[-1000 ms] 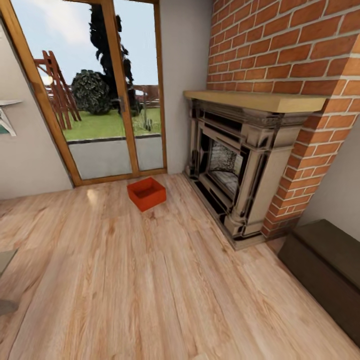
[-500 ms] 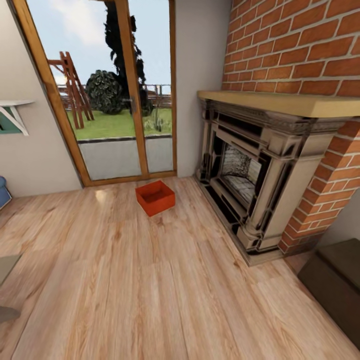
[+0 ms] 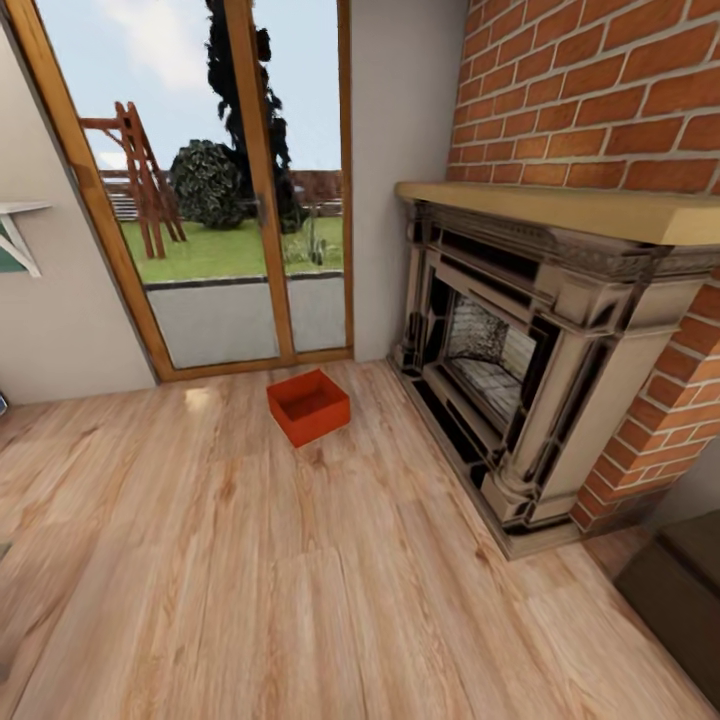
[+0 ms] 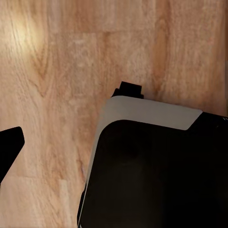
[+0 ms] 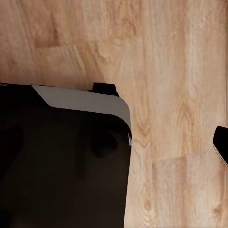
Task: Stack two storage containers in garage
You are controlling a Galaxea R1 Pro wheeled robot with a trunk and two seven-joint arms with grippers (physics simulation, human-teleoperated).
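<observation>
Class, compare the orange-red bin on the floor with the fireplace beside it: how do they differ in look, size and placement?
The storage container is plain orange-red; the fireplace is mainly beige, carved and ornate. The container is small and low; the fireplace is far larger and taller. The container stands free on the wood floor; the fireplace is set against the brick wall. Both rest on that floor.

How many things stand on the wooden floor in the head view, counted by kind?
Orange-red storage container: 1
Fireplace: 1
Dark bench-like furniture at the right edge: 1
Total: 3
</observation>
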